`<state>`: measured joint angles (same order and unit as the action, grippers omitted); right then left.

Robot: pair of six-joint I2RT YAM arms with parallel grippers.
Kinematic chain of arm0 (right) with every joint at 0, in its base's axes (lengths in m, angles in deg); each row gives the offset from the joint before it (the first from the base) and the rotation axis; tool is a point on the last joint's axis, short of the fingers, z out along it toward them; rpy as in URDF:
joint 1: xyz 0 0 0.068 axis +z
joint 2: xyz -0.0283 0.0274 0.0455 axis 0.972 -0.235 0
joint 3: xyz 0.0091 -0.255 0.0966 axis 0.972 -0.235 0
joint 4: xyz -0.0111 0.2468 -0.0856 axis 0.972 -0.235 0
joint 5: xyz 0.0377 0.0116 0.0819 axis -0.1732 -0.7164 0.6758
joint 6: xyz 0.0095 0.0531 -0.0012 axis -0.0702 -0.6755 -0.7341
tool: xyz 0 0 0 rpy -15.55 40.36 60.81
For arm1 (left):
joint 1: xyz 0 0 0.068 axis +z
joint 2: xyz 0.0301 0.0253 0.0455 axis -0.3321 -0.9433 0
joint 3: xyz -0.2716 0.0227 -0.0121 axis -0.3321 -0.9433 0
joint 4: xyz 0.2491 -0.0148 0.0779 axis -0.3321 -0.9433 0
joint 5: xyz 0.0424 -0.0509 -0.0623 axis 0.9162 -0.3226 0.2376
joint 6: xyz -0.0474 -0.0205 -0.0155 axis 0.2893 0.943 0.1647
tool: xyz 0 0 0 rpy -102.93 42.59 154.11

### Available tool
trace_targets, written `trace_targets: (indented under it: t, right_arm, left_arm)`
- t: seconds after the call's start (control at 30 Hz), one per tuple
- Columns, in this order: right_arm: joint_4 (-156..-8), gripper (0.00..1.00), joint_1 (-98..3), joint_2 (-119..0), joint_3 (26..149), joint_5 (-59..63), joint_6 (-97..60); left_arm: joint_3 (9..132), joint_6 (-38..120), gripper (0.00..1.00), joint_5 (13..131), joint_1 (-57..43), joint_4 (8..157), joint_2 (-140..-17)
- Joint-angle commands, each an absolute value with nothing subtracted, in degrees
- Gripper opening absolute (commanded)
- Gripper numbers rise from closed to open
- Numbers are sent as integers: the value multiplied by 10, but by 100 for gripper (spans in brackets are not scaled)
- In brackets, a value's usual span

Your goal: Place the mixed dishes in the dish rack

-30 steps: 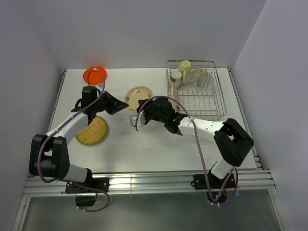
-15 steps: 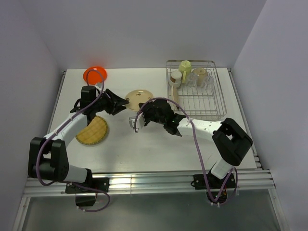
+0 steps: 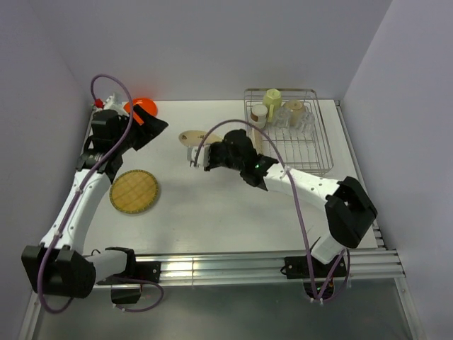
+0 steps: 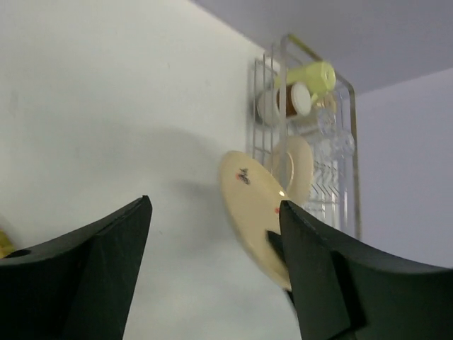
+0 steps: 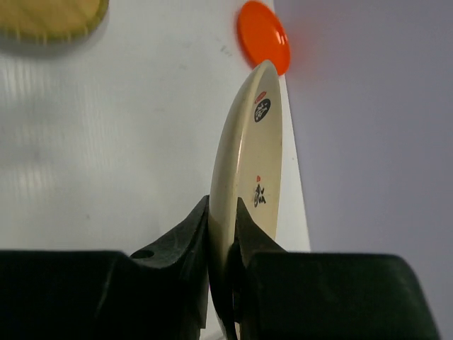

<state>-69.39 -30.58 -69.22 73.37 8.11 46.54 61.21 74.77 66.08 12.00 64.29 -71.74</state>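
My right gripper [image 5: 223, 219] is shut on the lower rim of the cream plate with dark mark [image 5: 248, 163], holding it on edge above the table. From above, that plate [image 3: 190, 137] hangs left of the dish rack [image 3: 320, 152], just off the right gripper [image 3: 203, 153]. My left gripper [image 3: 150, 131] is open and empty beside the orange plate [image 3: 145, 106]. Through its jaws I see the held plate [image 4: 255, 205] and the rack [image 4: 350, 177] beyond. The woven plate [image 3: 134, 191] lies flat at front left. A yellow-green mug [image 3: 272, 95], a clear glass [image 4: 336, 138] and a tan plate [image 4: 297, 166] are in the rack.
White walls close in the table at the back and on both sides. A cream cup with a brown band outside also stands in the rack's far end. The right arm's cable [image 3: 212, 131] arcs over the held plate.
The left gripper opened and drew back up to the far left near the orange plate. The right gripper closed on the cream plate and lifted it on edge.
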Motion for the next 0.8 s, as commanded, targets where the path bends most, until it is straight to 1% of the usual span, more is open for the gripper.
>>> trace_targets:
  t: [0.0,0.03,0.1,0.13,0.17,0.2,0.27,0.33,0.43,0.57,0.67,0.77]
  right_arm:
    - [-753,0,-338,-637,858,111,247]
    - [-770,0,-348,-637,880,118,161]
    - [-828,0,-389,-643,944,140,78]
    - [-846,0,-405,-647,963,144,-5]
    - [-866,0,-420,-656,1003,140,-46]
    - [-918,0,-451,-662,1026,134,-75]
    - [-961,0,-484,-675,1066,135,-169]
    - [-1002,0,-537,-676,1072,152,-246]
    - [-1046,0,-584,-662,1062,114,-315]
    - [-1060,0,-619,-614,999,77,-347]
    - [-1061,0,-627,-592,968,57,-358]
    - [-1063,0,-627,-596,950,40,-367]
  left_arm:
    - [630,647,81,766,123,613,-661]
    - [618,641,82,775,123,618,-652]
    - [601,627,83,798,123,620,-628]
    - [583,626,83,799,123,622,-620]
    - [573,626,83,800,124,622,-606]
    - [563,627,83,818,124,624,-599]
    - [526,635,83,821,124,630,-577]
    - [496,643,83,823,125,632,-563]
    - [464,649,83,835,125,627,-540]
    - [432,665,85,849,125,626,-515]
    - [417,670,85,847,127,634,-507]
    - [414,674,85,846,127,632,-512]
